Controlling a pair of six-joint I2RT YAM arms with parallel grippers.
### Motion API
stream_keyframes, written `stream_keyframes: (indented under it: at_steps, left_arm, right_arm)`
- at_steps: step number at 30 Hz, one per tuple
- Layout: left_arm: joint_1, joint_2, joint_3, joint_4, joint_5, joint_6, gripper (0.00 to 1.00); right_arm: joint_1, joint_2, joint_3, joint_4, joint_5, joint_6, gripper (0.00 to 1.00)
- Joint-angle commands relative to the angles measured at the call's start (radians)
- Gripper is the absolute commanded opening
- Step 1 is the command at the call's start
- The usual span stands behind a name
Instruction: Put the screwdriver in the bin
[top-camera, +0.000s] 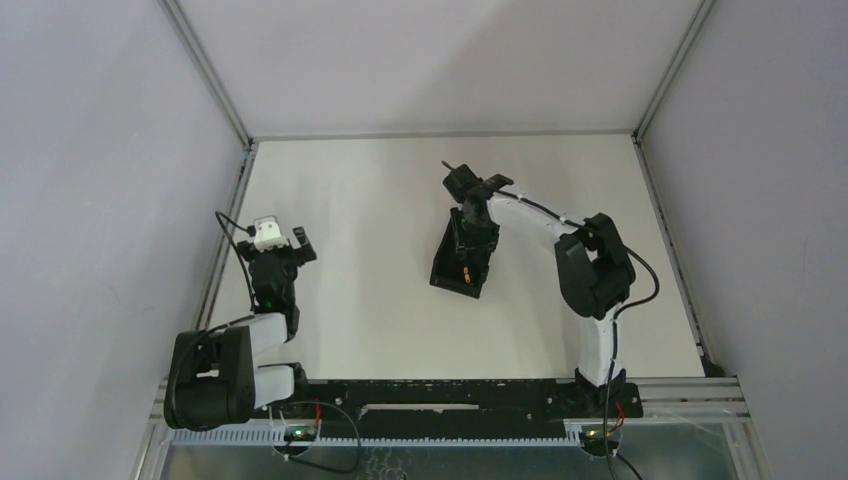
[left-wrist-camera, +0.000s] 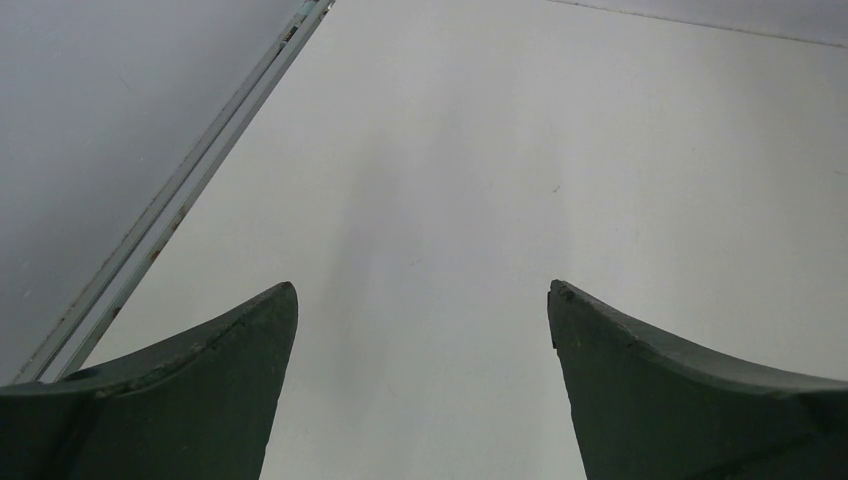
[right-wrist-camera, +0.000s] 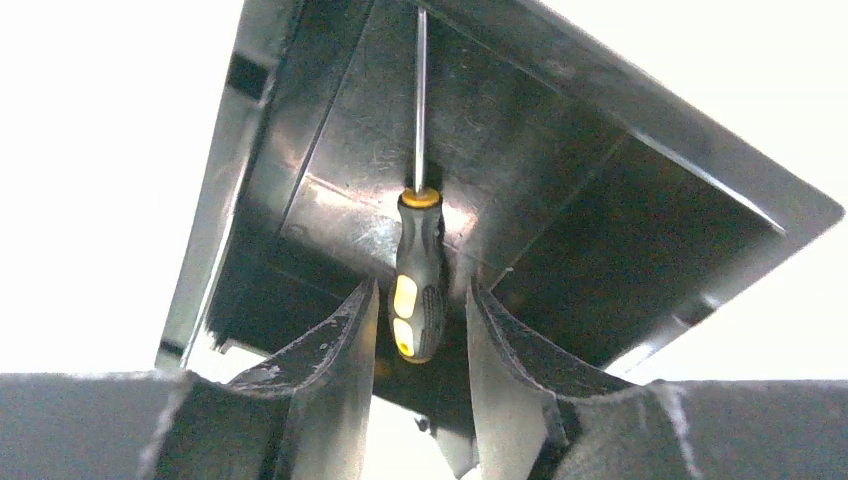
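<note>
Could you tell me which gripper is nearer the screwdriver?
Right: the right gripper straddles the screwdriver in the bin; the left gripper sits far off to its left.

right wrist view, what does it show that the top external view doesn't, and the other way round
Only the right wrist view: the slim screwdriver, silver metal shaft and black-and-yellow handle, whole inside the small black open-top plastic bin, right jaws apart on either side of its handle. Only the top external view: the left arm off to the left. Both: the bin below the right arm, a yellow spot of handle inside.
</note>
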Motion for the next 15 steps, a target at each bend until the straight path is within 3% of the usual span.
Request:
stream_keyframes:
  at_steps: [1,5,6,7,8,15]
  left_arm:
    - [-0.008,0.0,0.042,0.035,-0.004,0.015,1.0]
    - [-0.008,-0.001,0.043,0.035,-0.004,0.016,1.0]
    - [-0.008,-0.001,0.043,0.035,-0.005,0.015,1.0]
    - [-0.008,0.0,0.042,0.035,-0.005,0.016,1.0]
    - [-0.008,-0.001,0.042,0.035,-0.004,0.015,1.0]
    - [-0.008,-0.001,0.042,0.035,-0.005,0.016,1.0]
  right_arm:
    - [0.015,-0.142,0.063,-0.023,0.076,0.006,0.44]
    - [0.018,-0.255,0.07,-0.022,0.098,-0.021,0.45]
    - [0.018,-0.29,0.064,-0.013,0.108,-0.032,0.49]
    - [0.018,-0.327,0.052,0.0,0.125,-0.045,0.66]
    - [0.018,-0.369,0.019,0.024,0.148,-0.059,0.97]
    - [-0.03,-0.692,-0.273,0.293,0.09,-0.169,1.0]
